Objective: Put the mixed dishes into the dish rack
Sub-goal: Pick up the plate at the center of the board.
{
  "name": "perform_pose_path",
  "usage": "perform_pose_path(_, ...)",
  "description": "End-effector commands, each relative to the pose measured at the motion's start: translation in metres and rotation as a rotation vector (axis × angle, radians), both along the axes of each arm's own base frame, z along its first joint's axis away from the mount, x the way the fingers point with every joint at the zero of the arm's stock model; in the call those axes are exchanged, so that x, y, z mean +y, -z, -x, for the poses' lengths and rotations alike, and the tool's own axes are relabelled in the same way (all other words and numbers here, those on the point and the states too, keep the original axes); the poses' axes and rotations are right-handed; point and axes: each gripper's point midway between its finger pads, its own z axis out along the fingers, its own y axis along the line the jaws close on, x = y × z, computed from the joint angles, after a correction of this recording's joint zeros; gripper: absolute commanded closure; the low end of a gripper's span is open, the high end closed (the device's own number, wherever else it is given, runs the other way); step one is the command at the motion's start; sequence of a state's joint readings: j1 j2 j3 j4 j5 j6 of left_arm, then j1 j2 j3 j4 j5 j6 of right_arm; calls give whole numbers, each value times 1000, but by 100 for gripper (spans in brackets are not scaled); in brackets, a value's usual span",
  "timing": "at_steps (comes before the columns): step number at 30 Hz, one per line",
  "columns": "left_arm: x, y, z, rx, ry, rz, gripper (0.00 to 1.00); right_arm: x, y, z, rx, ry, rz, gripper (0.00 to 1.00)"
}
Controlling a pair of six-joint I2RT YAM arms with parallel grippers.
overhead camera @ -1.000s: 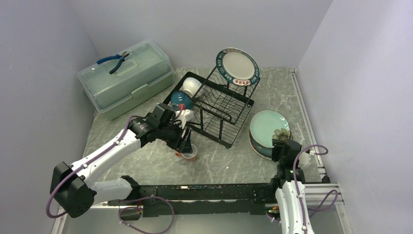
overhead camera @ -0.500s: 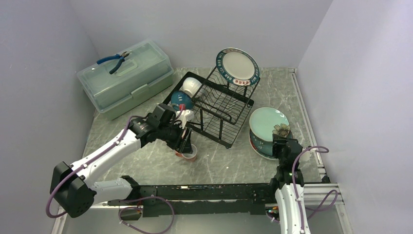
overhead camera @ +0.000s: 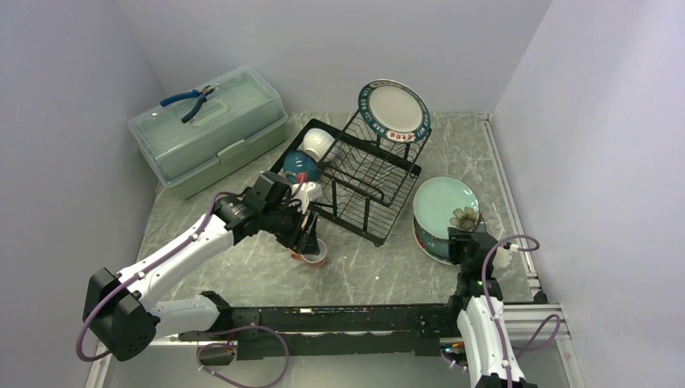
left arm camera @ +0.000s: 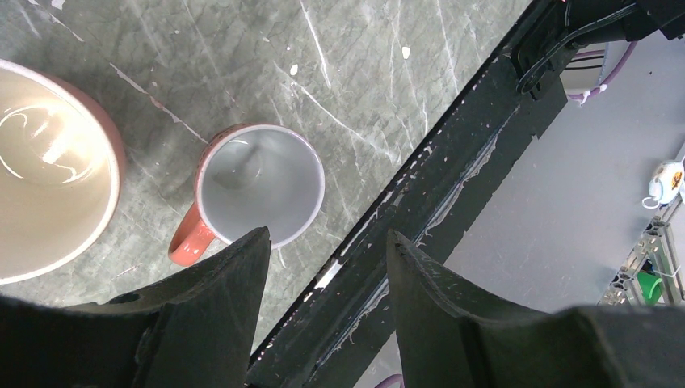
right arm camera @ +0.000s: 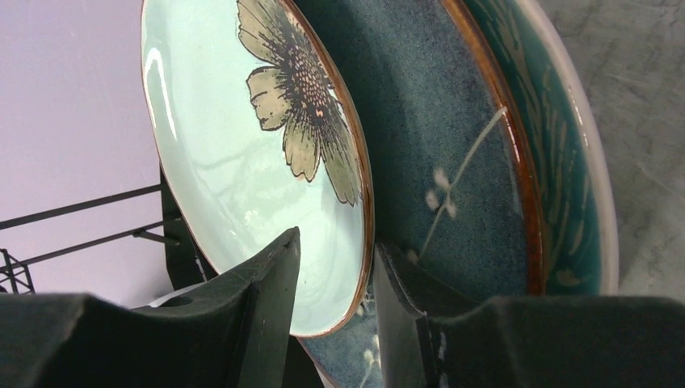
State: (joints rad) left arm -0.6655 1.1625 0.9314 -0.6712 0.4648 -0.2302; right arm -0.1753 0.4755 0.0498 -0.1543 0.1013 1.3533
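Note:
My right gripper [right arm camera: 337,240] is closing on the near rim of the pale green floral plate [right arm camera: 242,162], which is tilted up off the stack. The glossy teal plate [right arm camera: 452,137] lies under it, on another plate [right arm camera: 569,162]. From above, the tilted plate [overhead camera: 443,202] stands right of the black wire dish rack [overhead camera: 363,174]. My left gripper [left arm camera: 327,234] is open just above a pink mug [left arm camera: 258,182], which stands upright on the table [overhead camera: 315,257]. A second pink cup [left arm camera: 48,170] is beside it.
The white teal-rimmed plate [overhead camera: 393,109] stands in the rack's far end. A white bowl [overhead camera: 317,143] and a blue bowl [overhead camera: 297,164] sit in its left end. A pale green lidded box [overhead camera: 210,129] with blue pliers [overhead camera: 187,101] is at back left.
My right gripper has closed further around the pale green plate's near edge. The left arm and the mug have not moved.

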Motion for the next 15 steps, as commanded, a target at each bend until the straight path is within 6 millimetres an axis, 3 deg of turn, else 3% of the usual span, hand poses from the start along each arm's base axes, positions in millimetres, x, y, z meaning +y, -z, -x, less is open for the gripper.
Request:
perform_pose_path(1, -6, -11, -8, -47, 12, 20, 40, 3, 49, 25, 141, -1, -14, 61)
perform_pose_path(8, -6, -9, -9, -42, 10, 12, 40, 2, 52, 22, 121, 14, -19, 70)
perform_pose_path(15, -6, -7, -9, -40, 9, 7, 40, -1, 50, 22, 121, 27, -8, 94)
